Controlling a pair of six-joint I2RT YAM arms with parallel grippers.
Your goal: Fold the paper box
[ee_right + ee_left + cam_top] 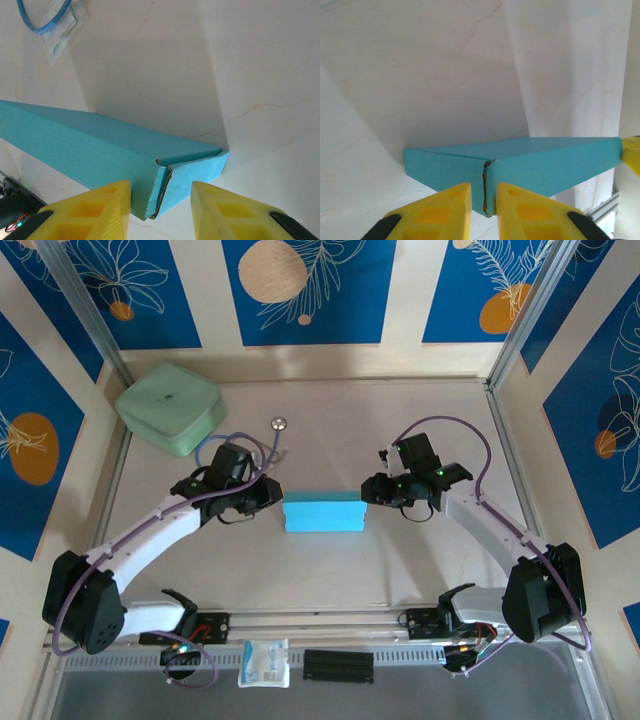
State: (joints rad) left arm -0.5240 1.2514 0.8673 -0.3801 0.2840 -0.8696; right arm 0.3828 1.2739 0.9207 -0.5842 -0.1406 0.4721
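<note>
Left hand (484, 192) at end of paper box (555, 162)

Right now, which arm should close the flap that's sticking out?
Probably right: the right gripper sits open at the end of the paper box where a flap gapes; the left end looks closed.

You can read no words, numbers or signs here. The paper box (323, 512) is plain teal on every side you see. The wall panels (300, 290) have only drawn leaves and round shapes. The little packet (264, 662) is too small and blurry to read.
</note>
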